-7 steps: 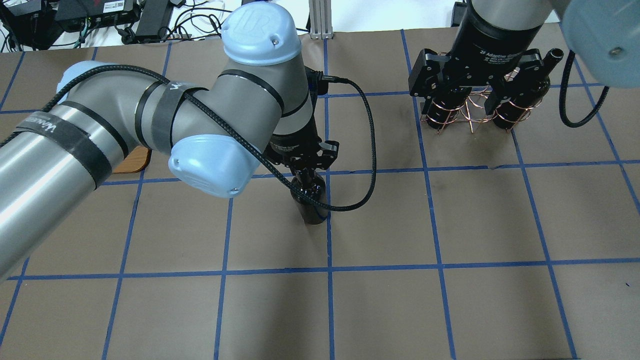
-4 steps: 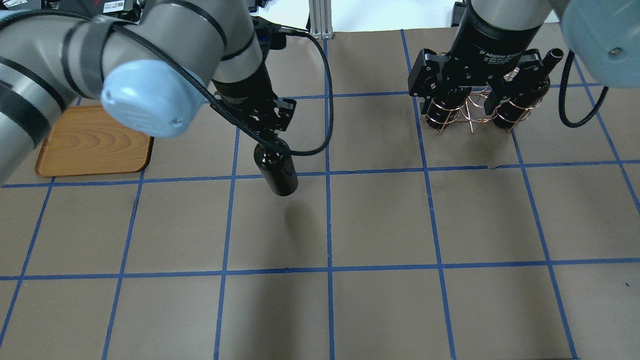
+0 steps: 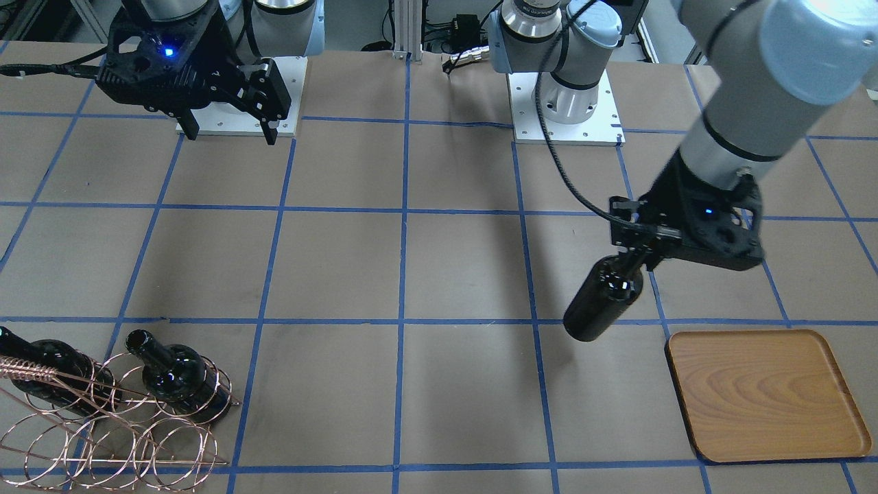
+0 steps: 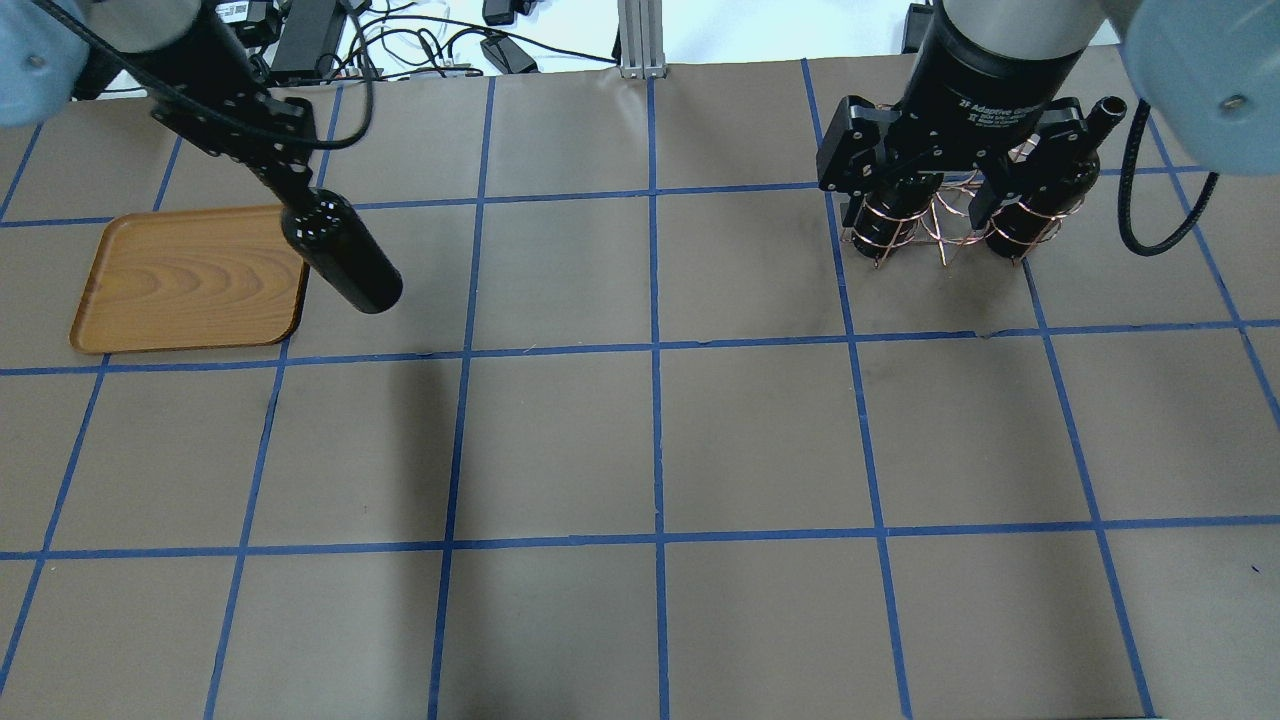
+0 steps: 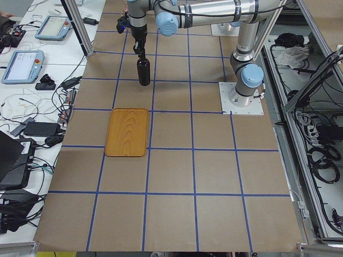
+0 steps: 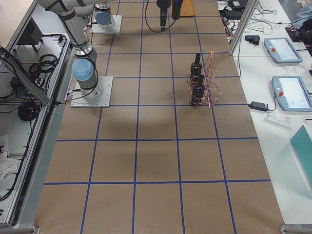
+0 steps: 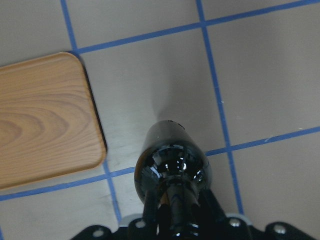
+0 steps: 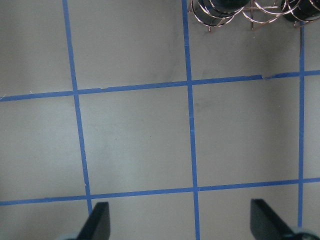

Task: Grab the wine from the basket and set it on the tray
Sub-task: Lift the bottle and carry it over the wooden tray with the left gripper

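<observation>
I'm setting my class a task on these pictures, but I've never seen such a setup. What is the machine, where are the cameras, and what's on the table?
It is a robot with two arms at a brown table marked with blue tape. Each arm ends in a two-finger pincer. Four cameras look from above, the front and both ends; two more sit on the wrists. The left pincer is shut on the neck of a dark wine bottle, held in the air near a wooden tray. The right pincer hangs open. Two more bottles sit in a copper wire basket.
</observation>
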{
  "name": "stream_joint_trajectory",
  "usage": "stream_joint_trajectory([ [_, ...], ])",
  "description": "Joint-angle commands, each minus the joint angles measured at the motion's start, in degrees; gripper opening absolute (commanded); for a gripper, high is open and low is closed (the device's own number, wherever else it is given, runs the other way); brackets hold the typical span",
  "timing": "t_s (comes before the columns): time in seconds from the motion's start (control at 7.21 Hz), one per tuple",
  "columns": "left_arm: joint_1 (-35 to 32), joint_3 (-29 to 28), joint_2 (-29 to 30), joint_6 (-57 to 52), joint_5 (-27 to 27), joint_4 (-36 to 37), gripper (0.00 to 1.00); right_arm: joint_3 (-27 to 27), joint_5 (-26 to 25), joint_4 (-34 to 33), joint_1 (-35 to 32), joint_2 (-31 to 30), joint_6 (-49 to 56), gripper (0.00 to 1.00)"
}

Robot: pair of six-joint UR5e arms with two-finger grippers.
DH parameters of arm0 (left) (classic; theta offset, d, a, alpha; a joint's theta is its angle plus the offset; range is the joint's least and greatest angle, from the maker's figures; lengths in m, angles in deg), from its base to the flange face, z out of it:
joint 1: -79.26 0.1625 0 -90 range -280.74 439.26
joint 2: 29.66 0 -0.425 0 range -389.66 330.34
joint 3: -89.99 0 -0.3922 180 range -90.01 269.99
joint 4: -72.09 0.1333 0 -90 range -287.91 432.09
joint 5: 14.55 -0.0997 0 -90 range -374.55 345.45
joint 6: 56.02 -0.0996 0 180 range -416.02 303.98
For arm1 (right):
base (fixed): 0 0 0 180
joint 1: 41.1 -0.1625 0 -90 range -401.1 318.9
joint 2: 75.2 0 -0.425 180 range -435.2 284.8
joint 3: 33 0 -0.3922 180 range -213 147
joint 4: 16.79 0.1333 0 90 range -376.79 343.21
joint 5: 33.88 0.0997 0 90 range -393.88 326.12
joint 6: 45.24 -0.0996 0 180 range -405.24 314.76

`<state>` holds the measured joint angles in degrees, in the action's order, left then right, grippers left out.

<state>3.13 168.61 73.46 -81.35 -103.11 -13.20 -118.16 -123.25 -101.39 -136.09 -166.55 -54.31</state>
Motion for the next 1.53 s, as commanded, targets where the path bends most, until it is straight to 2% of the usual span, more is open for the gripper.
stream_joint_trajectory([
  [0.0, 6.94, -6.44, 4.96, -7.25, -0.65, -0.23, 0.0, 0.0, -0.01, -0.13, -0.02, 0.03, -0.16, 1.0],
  [0.28, 12.12, -7.43, 8.39, -12.43, -0.21, 3.61, 0.0, 0.0, 0.07, -0.13, -0.02, 0.03, -0.07, 1.0],
  [0.83, 14.51, -9.36, 13.06, -13.25, -0.21, 5.22, 0.0, 0.0, 0.07, -0.13, -0.02, 0.03, -0.16, 1.0],
  [1.39, 14.69, -9.36, 14.21, -13.16, -0.74, 6.01, 0.0, 0.0, 0.07, 0.05, -0.02, -0.05, -0.16, 1.0],
])
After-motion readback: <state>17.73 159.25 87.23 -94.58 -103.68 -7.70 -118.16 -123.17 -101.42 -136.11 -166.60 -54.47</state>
